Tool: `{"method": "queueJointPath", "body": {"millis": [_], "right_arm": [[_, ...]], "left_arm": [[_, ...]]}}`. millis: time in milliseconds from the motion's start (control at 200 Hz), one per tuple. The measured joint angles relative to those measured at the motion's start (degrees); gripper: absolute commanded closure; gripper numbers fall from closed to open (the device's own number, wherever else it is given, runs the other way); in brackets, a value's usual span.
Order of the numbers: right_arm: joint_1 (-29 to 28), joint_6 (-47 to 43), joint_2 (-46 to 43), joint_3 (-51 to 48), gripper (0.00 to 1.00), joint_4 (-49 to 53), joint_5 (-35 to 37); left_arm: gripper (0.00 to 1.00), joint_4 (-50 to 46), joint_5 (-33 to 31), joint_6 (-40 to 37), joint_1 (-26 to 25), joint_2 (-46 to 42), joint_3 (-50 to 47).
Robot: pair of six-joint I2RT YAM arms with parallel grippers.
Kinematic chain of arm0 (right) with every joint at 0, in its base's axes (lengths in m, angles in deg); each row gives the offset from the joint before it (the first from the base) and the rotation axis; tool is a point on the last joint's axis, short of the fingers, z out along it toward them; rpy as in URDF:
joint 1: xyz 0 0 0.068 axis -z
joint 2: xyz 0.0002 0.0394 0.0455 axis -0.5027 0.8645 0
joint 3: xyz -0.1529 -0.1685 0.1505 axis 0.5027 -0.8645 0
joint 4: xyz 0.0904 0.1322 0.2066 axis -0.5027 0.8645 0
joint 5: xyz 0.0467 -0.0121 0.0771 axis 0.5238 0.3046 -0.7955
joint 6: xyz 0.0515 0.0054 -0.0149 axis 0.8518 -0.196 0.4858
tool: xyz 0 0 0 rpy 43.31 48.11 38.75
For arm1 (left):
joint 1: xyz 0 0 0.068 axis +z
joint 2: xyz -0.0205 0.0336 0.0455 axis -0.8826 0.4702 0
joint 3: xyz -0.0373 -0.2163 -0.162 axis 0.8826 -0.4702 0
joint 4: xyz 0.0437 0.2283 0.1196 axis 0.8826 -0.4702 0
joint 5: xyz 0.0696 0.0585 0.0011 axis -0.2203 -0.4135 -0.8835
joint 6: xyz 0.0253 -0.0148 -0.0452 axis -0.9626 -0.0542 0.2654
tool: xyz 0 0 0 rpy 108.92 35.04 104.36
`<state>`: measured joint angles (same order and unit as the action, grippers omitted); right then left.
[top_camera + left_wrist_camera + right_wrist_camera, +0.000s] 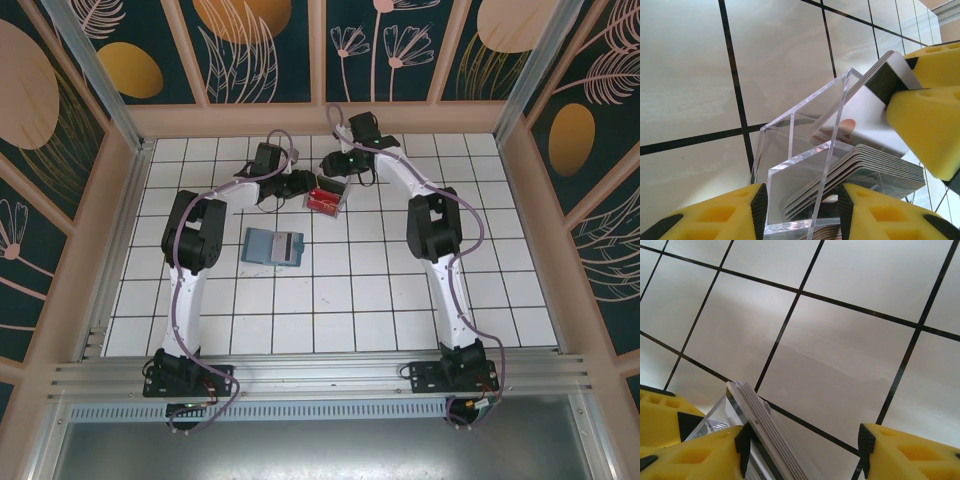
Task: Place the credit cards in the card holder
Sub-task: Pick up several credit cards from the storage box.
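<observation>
The left jaws stand at a middling width, clamped on the clear tray point(805, 115). Their yellow fingers point(715, 220) sit on either side of its near corner, dark pads against the acrylic walls. The tray is tilted in this grip, and stacks of credit cards point(870, 170) lean inside its compartments, edges fanned.

The right jaws are open and hold nothing firmly. One of their fingers point(695, 455) has a stack of cards and a corner of the tray beside its pad. The other finger point(910, 450) stands well apart from that stack, with bare tile between them. From the left wrist, these same fingers point(925, 125) come in from the right around the upper stack, whose pale top card lies between them. I cannot tell from that angle whether the second pad touches it.

From above, both arms meet over the far middle of the tiled bench point(350, 290), and the wrists cover much of the tray point(327, 200). Red cards and a dark stack show in it, and their number cannot be made out. The wrist views cut off the lower parts of the tray and the stacks.

The card holder point(273, 245) lies flat on the bench, nearer and to the left of the tray, apart from both jaws, a lighter blue patch showing on its right part.
</observation>
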<state>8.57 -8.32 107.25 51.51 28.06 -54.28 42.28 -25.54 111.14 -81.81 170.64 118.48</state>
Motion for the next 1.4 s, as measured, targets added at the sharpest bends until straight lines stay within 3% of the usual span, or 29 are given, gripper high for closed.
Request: {"method": "queueJointPath", "body": {"millis": [636, 1001, 1401], "right_arm": [[0.5, 0.1, -1.1, -0.9, 0.52, -1.0, -0.3], [0.6, 0.1, -1.6, -0.9, 0.54, -1.2, -0.3], [0.8, 0.1, -2.6, -1.7, 0.65, -1.7, 0.0]], "left_arm": [[0.57, 0.0, -0.4, 0.0, -0.1, -0.2, -0.2], [0.56, 0.0, -0.4, 0.0, -0.1, -0.3, -0.4], [0.57, 0.0, -0.4, 0.0, -0.1, -0.4, -0.6]]}}
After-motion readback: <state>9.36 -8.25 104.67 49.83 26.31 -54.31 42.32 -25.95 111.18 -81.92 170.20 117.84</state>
